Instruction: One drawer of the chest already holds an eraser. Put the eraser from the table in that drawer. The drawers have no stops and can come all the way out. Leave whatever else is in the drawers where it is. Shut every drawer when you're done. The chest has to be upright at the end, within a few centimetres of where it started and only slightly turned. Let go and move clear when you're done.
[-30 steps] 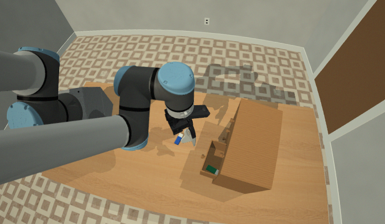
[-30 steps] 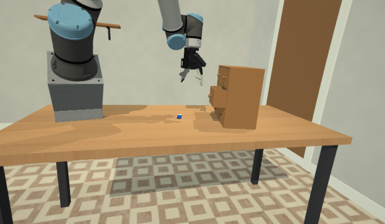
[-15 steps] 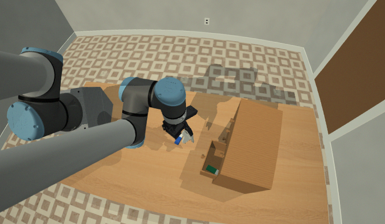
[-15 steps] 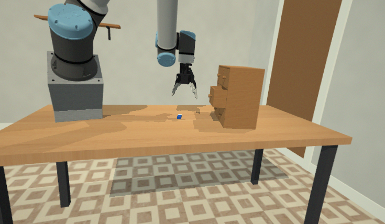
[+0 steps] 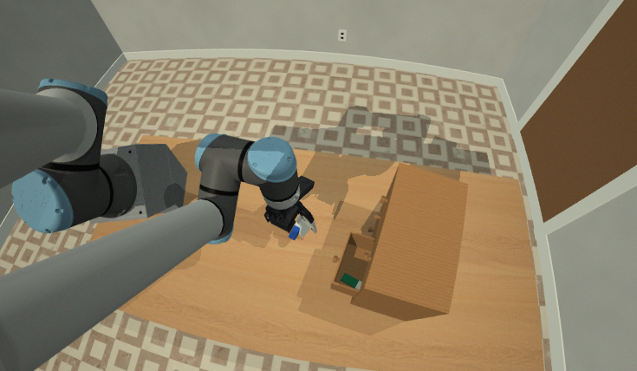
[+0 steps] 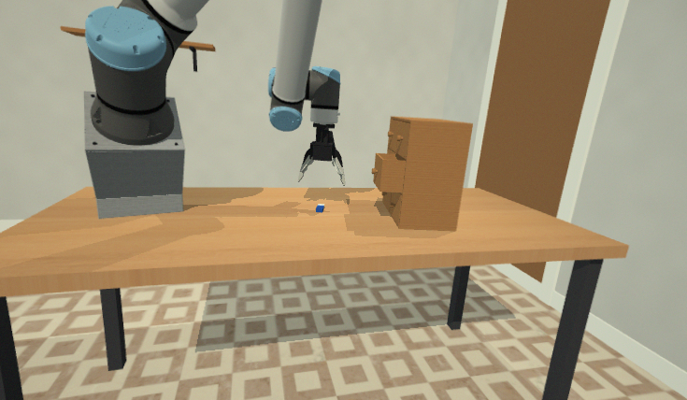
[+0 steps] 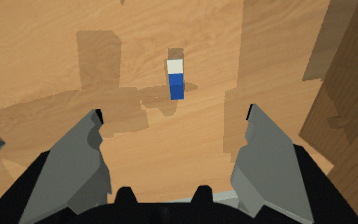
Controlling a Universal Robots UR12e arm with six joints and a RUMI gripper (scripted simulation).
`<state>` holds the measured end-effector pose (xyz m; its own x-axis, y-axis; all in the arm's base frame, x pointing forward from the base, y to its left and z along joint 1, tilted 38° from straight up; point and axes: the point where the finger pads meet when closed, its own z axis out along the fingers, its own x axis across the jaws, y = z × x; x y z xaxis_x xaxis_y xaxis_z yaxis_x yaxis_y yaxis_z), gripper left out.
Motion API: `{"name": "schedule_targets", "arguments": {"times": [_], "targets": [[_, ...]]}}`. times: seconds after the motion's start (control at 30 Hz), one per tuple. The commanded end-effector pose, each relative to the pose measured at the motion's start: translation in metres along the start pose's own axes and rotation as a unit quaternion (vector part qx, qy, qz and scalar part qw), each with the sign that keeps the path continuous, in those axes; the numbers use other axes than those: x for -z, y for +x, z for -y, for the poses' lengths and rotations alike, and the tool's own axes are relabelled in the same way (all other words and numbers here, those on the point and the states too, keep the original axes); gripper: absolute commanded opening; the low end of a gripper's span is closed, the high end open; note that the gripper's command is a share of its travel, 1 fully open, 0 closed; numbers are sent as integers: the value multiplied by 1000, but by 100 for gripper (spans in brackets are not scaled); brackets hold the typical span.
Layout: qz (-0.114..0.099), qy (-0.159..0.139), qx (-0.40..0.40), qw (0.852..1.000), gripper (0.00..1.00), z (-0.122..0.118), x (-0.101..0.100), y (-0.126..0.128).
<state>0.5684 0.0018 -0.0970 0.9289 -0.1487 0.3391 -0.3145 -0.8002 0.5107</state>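
Observation:
A blue and white eraser [image 5: 294, 231] [image 6: 320, 208] [image 7: 176, 86] lies on the table. My gripper [image 6: 321, 183] [image 7: 174, 107] is open and empty, pointing down above the eraser; in the top view its fingers partly hide the eraser. The wooden chest [image 5: 419, 239] [image 6: 432, 174] stands upright to the right. One middle-height drawer [image 5: 347, 287] [image 6: 389, 173] on its near side is pulled out. A green and white eraser [image 5: 350, 280] lies inside that drawer. The other drawers look shut, though some fronts are partly hidden.
The robot's base [image 6: 136, 174] stands on the left part of the table [image 5: 246, 295] [image 6: 265, 243]. The open drawer and several knobs stick out from the chest toward the gripper's side. The chest's side [image 7: 355, 100] shows at the right of the wrist view.

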Motion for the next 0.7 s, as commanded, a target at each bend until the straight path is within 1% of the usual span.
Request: {"name": "schedule_targets", "arguments": {"times": [0.0,0.13,0.17,0.67], "targets": [[-2,1,8,1000,100,0,-2,-2],[-2,1,9,1000,100,0,-3,-2],[-2,1,9,1000,23,0,-3,-2],[-2,1,9,1000,23,0,-3,-2]]}}
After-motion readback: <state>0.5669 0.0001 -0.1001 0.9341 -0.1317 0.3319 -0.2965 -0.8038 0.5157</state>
